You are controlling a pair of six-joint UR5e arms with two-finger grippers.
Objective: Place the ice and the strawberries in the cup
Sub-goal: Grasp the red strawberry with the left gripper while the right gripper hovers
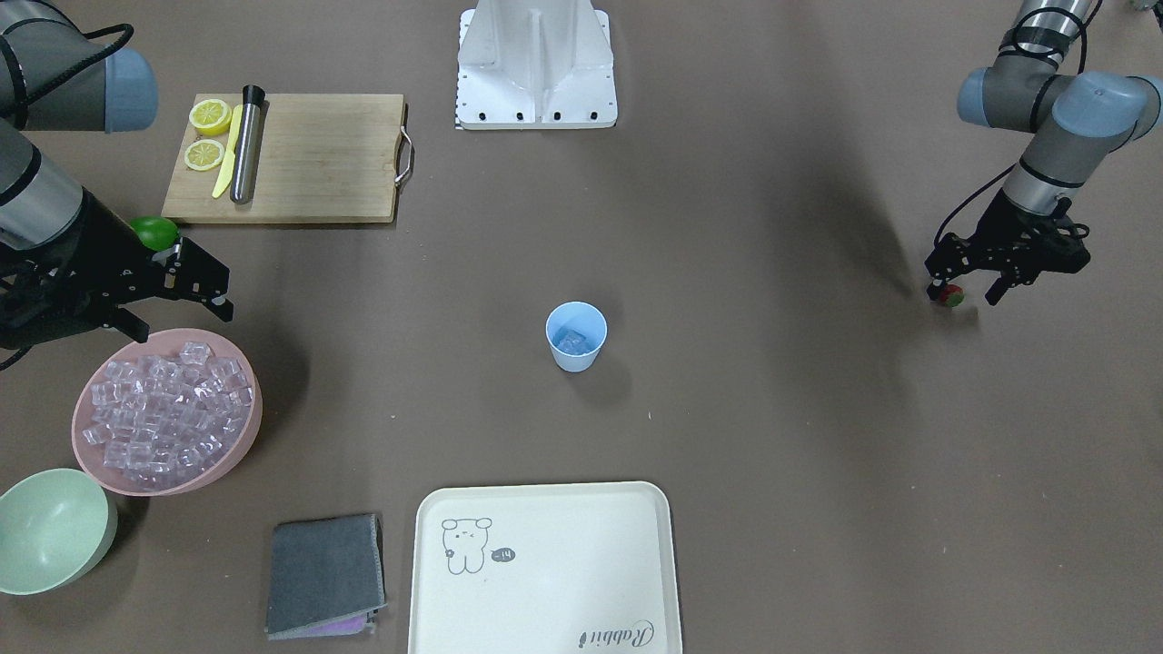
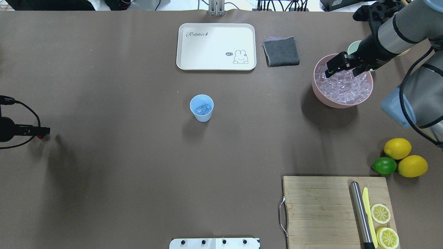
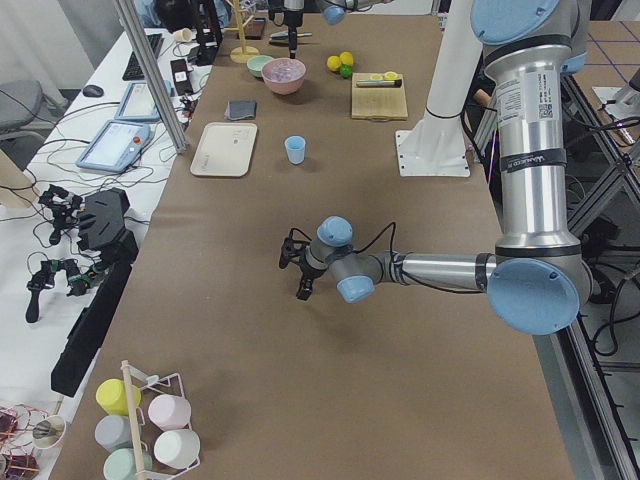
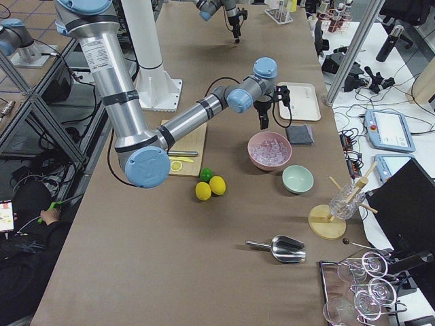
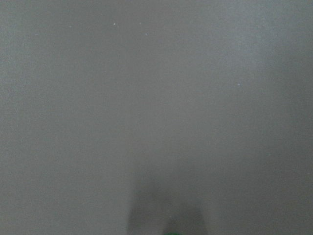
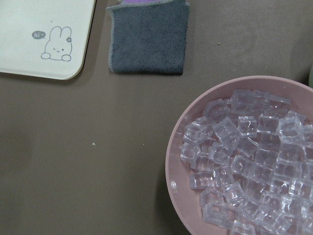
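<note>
Our left pincer [image 1: 963, 292] is low over the surface [image 1: 772, 409] near its left edge, with its fingers apart. The strawberry [image 1: 951, 295] lies between the tips, close to one of them; we cannot tell whether it touches. Our right pincer [image 2: 341, 73] is spread wide too and holds nothing. It hangs over the pink bowl [image 1: 257, 413], above the heap of ice [image 1: 164, 413], near the corner where the right edge meets the operators' edge.

The cup [image 1: 574, 361] stands upright about mid-surface, well apart from both pincers, with some ice in its bottom. A broad stretch of bare surface runs from the strawberry to the cup, and another from the pink bowl to the cup.

Along the operators' edge lie the tray [image 1: 545, 563] opposite the cup, the cloth [image 1: 324, 574] beside it, and the green bowl [image 1: 50, 531] just beside the pink bowl. The board [image 1: 309, 159] sits toward the robot's edge, on the right.
</note>
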